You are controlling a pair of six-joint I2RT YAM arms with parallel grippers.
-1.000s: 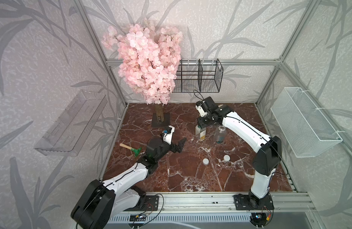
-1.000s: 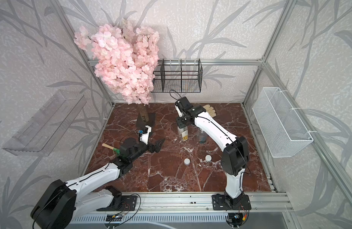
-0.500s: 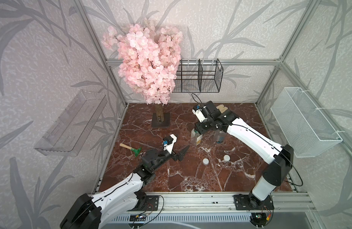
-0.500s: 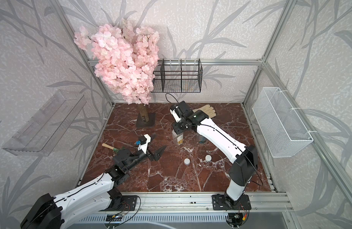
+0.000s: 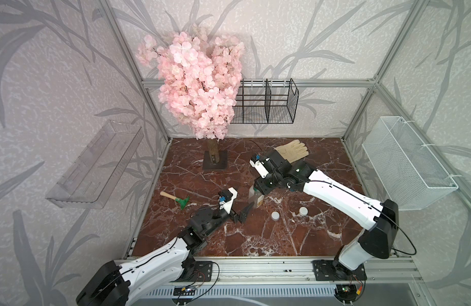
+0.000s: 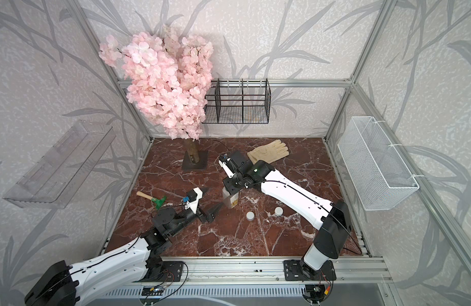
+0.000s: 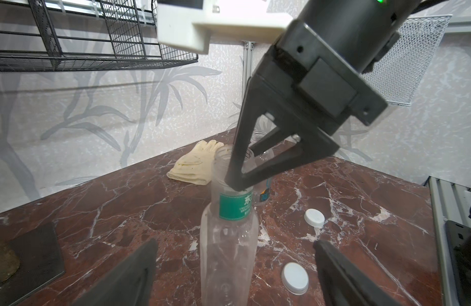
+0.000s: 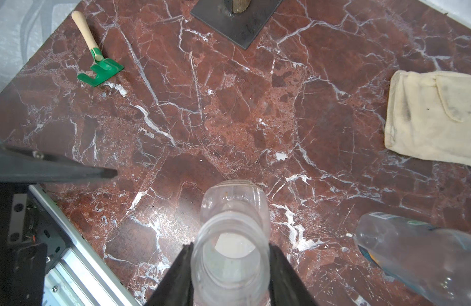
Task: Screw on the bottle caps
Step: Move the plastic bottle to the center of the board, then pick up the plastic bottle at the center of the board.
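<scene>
The right hand (image 7: 241, 181) clamps the neck of the green-banded bottle (image 7: 229, 251), which it holds just off the tabletop (image 5: 255, 238). The left hand (image 6: 211, 200), jaws wide and empty, faces that bottle from just beside it. Both bottle caps (image 5: 275, 215) lie flat near the bottle, on the side away from the left hand.

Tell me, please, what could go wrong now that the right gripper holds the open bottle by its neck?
The right gripper pinches the bottle at its threaded neck, so it may block a cap.
The open left gripper is close to the bottle; a nudge could tilt it.
The second bottle stands close by and could be knocked over.
</scene>
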